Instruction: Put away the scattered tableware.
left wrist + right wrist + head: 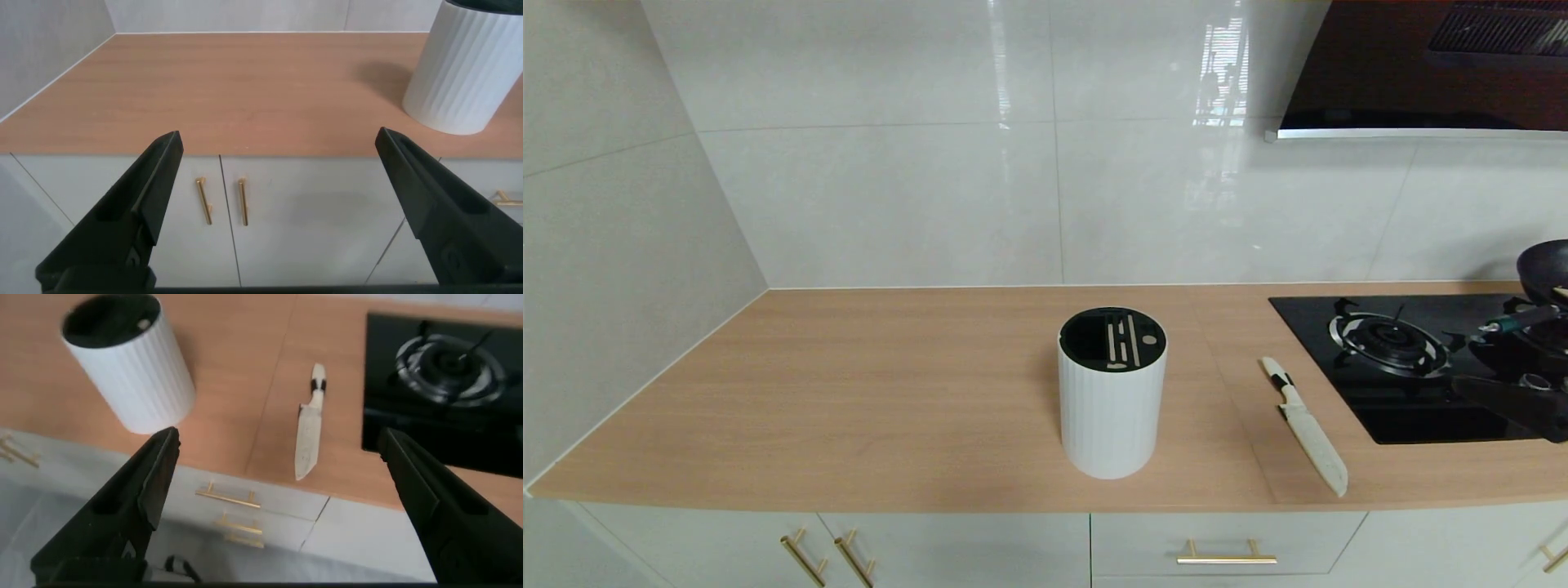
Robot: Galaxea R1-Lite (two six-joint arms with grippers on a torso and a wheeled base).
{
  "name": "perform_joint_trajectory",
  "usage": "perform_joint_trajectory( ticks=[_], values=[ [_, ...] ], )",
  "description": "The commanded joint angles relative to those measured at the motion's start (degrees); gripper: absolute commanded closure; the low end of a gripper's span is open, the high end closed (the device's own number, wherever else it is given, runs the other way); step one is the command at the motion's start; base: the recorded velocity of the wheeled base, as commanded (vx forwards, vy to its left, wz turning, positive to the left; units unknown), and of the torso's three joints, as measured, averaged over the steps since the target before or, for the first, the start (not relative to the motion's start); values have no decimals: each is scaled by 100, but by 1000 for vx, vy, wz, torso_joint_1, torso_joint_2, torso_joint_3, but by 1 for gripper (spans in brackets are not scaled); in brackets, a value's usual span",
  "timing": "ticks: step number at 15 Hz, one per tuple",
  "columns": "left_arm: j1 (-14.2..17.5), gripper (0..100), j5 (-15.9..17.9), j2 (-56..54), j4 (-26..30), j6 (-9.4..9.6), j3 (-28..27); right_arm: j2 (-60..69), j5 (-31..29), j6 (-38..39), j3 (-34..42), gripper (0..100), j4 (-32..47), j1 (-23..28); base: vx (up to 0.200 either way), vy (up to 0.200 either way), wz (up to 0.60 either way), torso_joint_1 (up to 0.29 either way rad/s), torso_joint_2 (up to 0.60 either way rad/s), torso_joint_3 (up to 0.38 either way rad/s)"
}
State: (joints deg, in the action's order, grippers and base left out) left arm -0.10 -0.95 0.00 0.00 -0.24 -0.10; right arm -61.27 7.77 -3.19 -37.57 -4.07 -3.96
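Kitchen knife (1303, 425) (308, 429): one piece. Pale speckled blade, white handle with a black band where the blade begins. It lies flat on the wooden countertop (890, 384), between the knife holder (1111, 408) and the black gas hob (1388, 359), apart from both. Its long axis runs roughly front to back. The handle lies toward the tiled wall, and the tip sits near the counter's front edge, angled slightly to the robot's right.

Knife holder: white ribbed cylinder, upright. The black top insert has several narrow slots, a small round hole and one larger open well. What is inside cannot be told.

Right gripper (282, 506): fingers (131, 498) spread wide, gripping nothing. The knife lies out beyond the fingertips, within the gap between them. The holder stands past one finger, the hob past the other.

Left gripper (278, 212): fingers (139, 212) spread wide, gripping nothing. Two brass door handles (243, 202) show within the gap. The holder (470, 73) stands beyond the tip of one finger.
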Motion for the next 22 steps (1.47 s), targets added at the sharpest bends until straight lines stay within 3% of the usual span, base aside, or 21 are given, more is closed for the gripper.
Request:
perform_joint_trajectory(
  ticks=[1,4,7,22],
  values=[
    [1,0,-2,9,0,-2,1,-2627,-21,-59,-848,0,-727,-26,0,0,0,0,0,0],
    [1,0,-2,9,0,-2,1,-4103,-267,-120,-945,0,-1816,-34,0,0,0,0,0,0],
    [1,0,-2,9,0,-2,1,-5360,-539,-190,-1402,0,-2309,53,0,0,0,0,0,0],
    [1,0,-2,9,0,-2,1,-7013,-592,-199,-2290,0,-2397,300,0,0,0,0,0,0]
  ],
)
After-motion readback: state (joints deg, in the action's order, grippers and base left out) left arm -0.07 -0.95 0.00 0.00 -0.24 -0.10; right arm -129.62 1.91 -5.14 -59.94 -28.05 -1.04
